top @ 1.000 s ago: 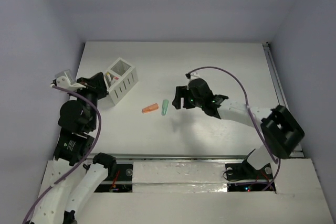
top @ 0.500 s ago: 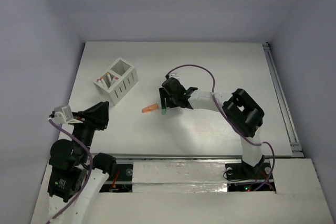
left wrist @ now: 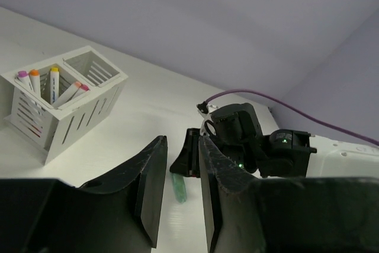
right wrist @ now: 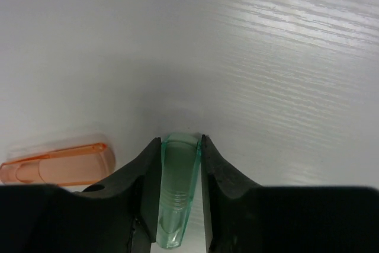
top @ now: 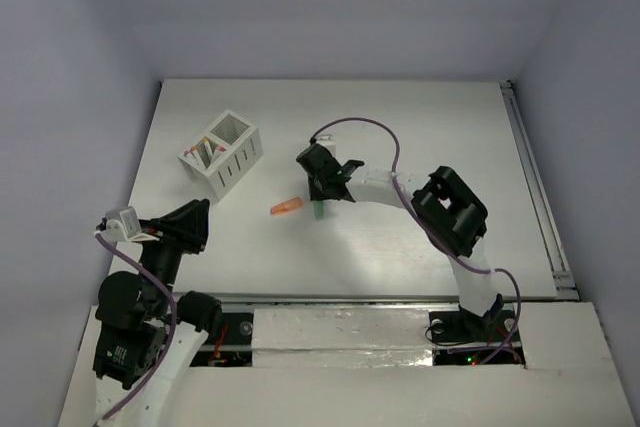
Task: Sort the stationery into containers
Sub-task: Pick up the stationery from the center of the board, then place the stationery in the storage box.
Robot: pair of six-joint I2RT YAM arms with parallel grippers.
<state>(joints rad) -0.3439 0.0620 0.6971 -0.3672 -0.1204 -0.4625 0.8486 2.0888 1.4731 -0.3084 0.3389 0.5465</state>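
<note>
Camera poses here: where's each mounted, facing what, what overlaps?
Top external: above, behind the bases, looking down at the table; left arm and right arm show.
Left wrist: on left arm, facing box and right gripper; own fingers frame it.
Right wrist: looks down between own fingers at green piece.
Shared: green piece, all three.

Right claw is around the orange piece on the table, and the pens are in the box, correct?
No. The right claw is around the green piece, not the orange piece, per the right wrist view. It is on the table; the pens are in the box.
</note>
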